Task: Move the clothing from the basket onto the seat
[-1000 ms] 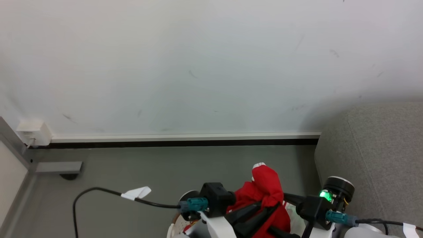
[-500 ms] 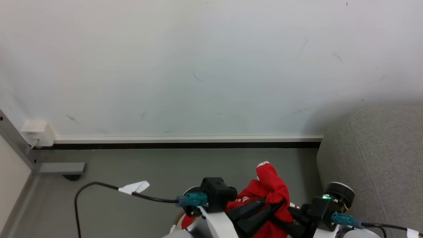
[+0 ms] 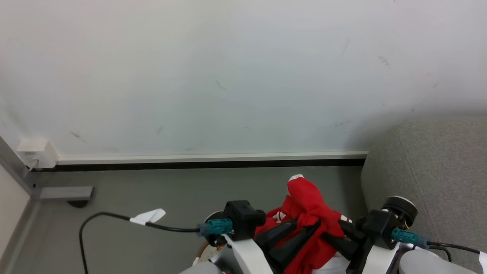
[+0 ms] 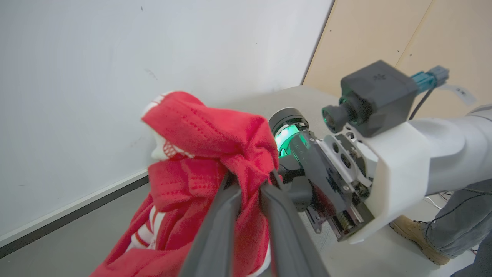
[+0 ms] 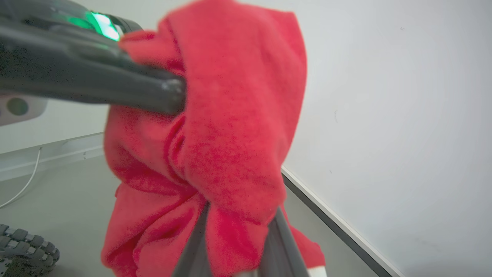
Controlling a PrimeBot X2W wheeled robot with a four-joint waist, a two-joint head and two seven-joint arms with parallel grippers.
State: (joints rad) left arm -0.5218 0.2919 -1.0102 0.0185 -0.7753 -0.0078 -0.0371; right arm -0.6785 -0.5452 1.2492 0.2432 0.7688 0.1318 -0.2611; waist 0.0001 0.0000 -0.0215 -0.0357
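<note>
currently the red garment point(image 3: 309, 213) hangs in the air beside the sofa point(image 3: 437, 171), on the sofa's left as the head camera sees it. bare grey floor point(image 3: 171, 190) shows between the two. the garment is bunched into a loose upright lump, with a white-trimmed tip at its top and white stripes on its lower folds.

left gripper point(image 4: 250, 184): its two dark fingers stand close together and pinch a twisted fold of the garment between them. state: clamped on the fabric.

right gripper point(image 5: 240, 227): its fingers run up into the garment from the sofa side, with fabric packed between them and their tips covered by a fold. state: closed on the fabric. in the left wrist view its body, with a green light at the wrist, meets the same knot of fabric from the opposite side.

a sliver of the tan rim of the basket point(image 3: 199, 250) shows low behind the left wrist, farther from the sofa than the garment. whether the garment's lower end reaches the basket cannot be told.

a black cable point(image 3: 106, 219) with a white tag runs from the teal connector at the left wrist, away from the sofa. farther off, a white wall box point(image 3: 36, 152) sits at the end of the skirting board point(image 3: 209, 160), which runs back to the sofa's rear corner. in the left wrist view a person's tan boot point(image 4: 413, 232) and a jeans leg show beyond the right arm.
</note>
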